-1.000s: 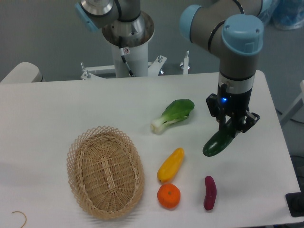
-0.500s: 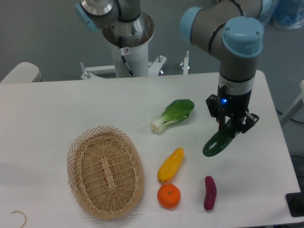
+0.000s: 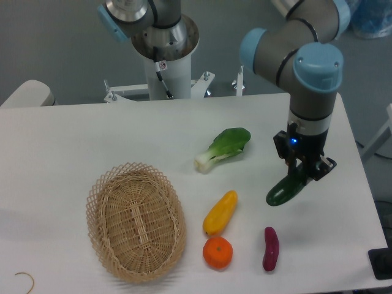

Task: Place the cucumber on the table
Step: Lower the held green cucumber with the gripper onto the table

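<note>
The arm is reaching down over the right part of the white table (image 3: pixel 92 135), and its gripper (image 3: pixel 304 172) is clamping the upper end of a dark green cucumber (image 3: pixel 285 190). The cucumber is slanting down to the left; whether its lower end is touching the tabletop cannot be told. A leafy bok choy (image 3: pixel 223 148) is lying to the left of the gripper. A yellow vegetable (image 3: pixel 220 212) is lying near the cucumber's lower end, an orange (image 3: pixel 217 253) is sitting just below it, and a small purple sweet potato (image 3: pixel 270 248) is lying beside the orange. A wicker basket (image 3: pixel 135 221) is sitting well apart on the left.
</note>
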### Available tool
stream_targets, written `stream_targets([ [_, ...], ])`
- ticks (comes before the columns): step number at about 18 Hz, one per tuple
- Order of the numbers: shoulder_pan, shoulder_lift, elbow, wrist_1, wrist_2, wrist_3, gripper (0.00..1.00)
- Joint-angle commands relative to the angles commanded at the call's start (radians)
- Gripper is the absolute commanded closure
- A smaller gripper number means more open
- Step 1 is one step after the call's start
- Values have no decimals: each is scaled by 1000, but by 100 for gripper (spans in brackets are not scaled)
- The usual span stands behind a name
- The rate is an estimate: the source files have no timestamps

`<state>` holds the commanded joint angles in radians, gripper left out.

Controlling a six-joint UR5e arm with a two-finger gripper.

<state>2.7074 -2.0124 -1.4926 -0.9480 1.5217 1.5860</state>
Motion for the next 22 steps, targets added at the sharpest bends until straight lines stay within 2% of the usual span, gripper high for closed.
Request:
stream_targets([
  [6,15,-81,-32,138,0,86,77],
  [8,23,-94,-47,166,0,133,77],
  [14,41,-98,-124,189,0,166,77],
  [22,43,-101,-129,183,0,154,73],
])
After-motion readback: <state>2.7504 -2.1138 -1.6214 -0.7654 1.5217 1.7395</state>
